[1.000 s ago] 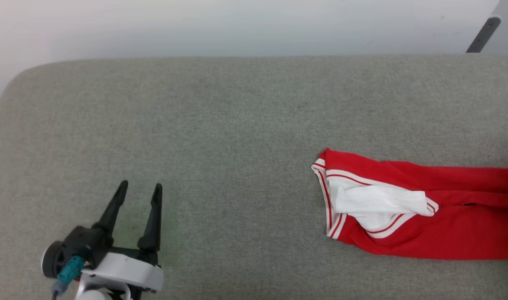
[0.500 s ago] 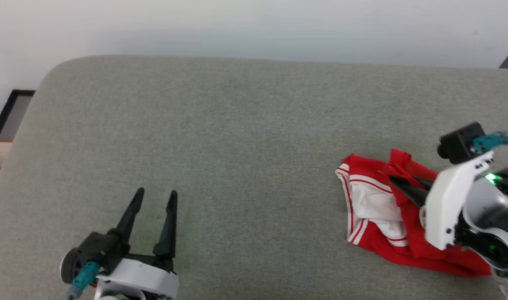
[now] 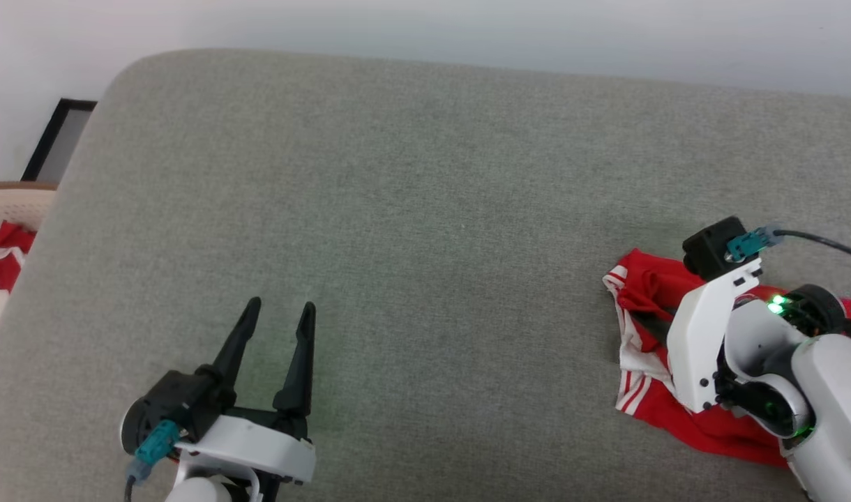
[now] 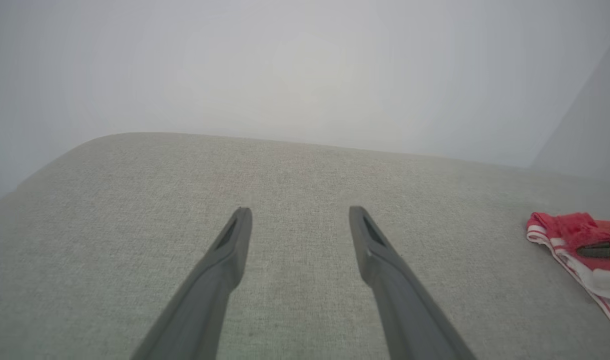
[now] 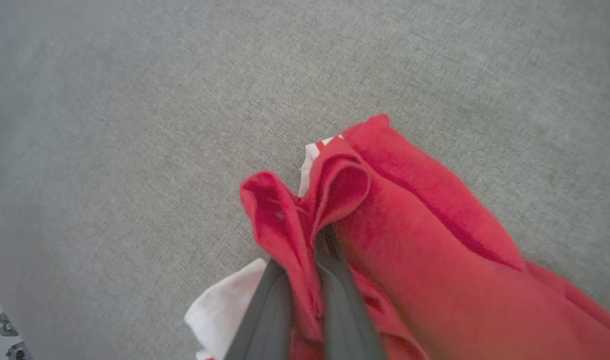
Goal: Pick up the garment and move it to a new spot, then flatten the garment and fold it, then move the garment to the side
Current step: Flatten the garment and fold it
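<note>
The garment (image 3: 645, 289) is a bright red cloth with white stripes and a white lining, bunched at the right of the grey cushion. My right gripper (image 3: 640, 323) is shut on a raised red fold of it. In the right wrist view the two fingers pinch that fold (image 5: 319, 240), and the rest of the garment (image 5: 425, 225) trails down to the right. My left gripper (image 3: 281, 304) stands open over bare cushion at the lower left, with nothing between its fingers (image 4: 299, 210). From the left wrist the garment (image 4: 567, 227) lies far to the right.
The grey cushioned surface (image 3: 425, 174) has a rounded far-left corner and a pale wall behind it. Beyond its left edge stands a cream perforated basket (image 3: 3, 202) holding another red-and-white cloth (image 3: 0, 244). A dark frame (image 3: 56, 136) leans by the wall.
The head camera has swung left. My right arm came into view, shut on the garment, which went from lying stretched out to bunched up. The left gripper stays open.
</note>
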Controlling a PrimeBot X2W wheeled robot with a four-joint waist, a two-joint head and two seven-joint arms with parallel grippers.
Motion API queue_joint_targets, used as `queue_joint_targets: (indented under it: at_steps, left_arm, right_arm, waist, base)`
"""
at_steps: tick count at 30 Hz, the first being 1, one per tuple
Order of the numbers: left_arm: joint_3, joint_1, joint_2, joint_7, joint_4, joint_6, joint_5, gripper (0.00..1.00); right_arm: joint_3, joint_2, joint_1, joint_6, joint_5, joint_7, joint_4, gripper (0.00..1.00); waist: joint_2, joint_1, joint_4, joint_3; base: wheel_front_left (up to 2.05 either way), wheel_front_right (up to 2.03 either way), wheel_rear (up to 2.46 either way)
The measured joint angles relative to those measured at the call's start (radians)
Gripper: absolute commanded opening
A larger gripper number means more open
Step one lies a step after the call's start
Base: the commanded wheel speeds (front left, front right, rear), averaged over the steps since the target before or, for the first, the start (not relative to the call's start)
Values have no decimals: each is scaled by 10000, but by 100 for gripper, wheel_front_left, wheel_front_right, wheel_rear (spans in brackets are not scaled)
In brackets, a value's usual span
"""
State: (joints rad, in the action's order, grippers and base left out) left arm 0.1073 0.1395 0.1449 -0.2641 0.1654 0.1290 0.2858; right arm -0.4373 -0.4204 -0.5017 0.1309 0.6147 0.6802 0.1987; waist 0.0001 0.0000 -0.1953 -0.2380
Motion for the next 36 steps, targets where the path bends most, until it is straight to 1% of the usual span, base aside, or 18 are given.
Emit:
queue_joint_targets:
  at_steps: [4, 5, 6, 7, 8, 9, 13, 17, 21, 25, 33, 36]
  left_arm:
    - [12, 20, -6, 0, 100, 0, 48, 100]
    - [8, 19, -2, 0, 128, 0, 52, 100]
    - [-2, 17, 8, 0, 161, 0, 69, 100]
    - [-10, 15, 27, 0, 190, 0, 96, 100]
    - [-4, 12, 59, 0, 219, 0, 138, 100]
    - [8, -4, 90, 0, 242, 0, 153, 100]
    - [25, -175, 207, 0, 328, 0, 224, 100]
    - [111, -287, 316, 0, 435, 0, 314, 100]
    - [140, -435, 334, 0, 600, 0, 426, 100]
    - [84, -519, 318, 0, 988, 0, 569, 100]
    - [-236, -684, 334, 0, 1467, 0, 715, 100]
    - [-454, -714, 364, 0, 1478, 0, 646, 100]
  right_arm:
    - [-314, 109, -124, 0, 92, -456, 510, 0]
    - [-391, 150, -192, 0, 117, -568, 596, 9]
    - [-491, 174, -251, 0, 155, -658, 671, 32]
    - [-575, 192, -277, 0, 219, -775, 706, 47]
    - [-604, 221, -282, 0, 334, -903, 752, 83]
    - [-617, 249, -287, 0, 485, -972, 819, 100]
    - [-698, 222, -305, 0, 955, -1271, 836, 100]
    - [-704, -94, -231, 0, 1383, -1910, 593, 100]
    - [-610, -573, 62, 0, 1605, -2976, 560, 100]
    - [-430, -938, 453, 0, 1429, -4335, 1164, 100]
    - [63, -637, 850, 0, 901, -7154, 2771, 100]
    - [153, -476, 897, 0, 591, -8050, 3110, 100]
  waist:
    - [0, 0, -62, -13]
    - [0, 0, -52, 12]
    - [0, 0, -35, 48]
    - [0, 0, -8, 93]
    - [0, 0, 25, 146]
    - [0, 0, 59, 204]
    - [0, 0, 255, 483]
    - [0, 0, 542, 774]
    - [0, 0, 892, 1044]
    - [0, 0, 1252, 1302]
    - [0, 0, 1920, 1864]
    - [0, 0, 2136, 2072]
  base:
    - [0, 0, 0]
    - [0, 0, 0]
    - [0, 0, 0]
    - [0, 0, 0]
    - [0, 0, 0]
    - [0, 0, 0]
    - [0, 0, 0]
    - [0, 0, 0]
    - [0, 0, 0]
    - [0, 0, 0]
    - [0, 0, 0]
    - [0, 0, 0]
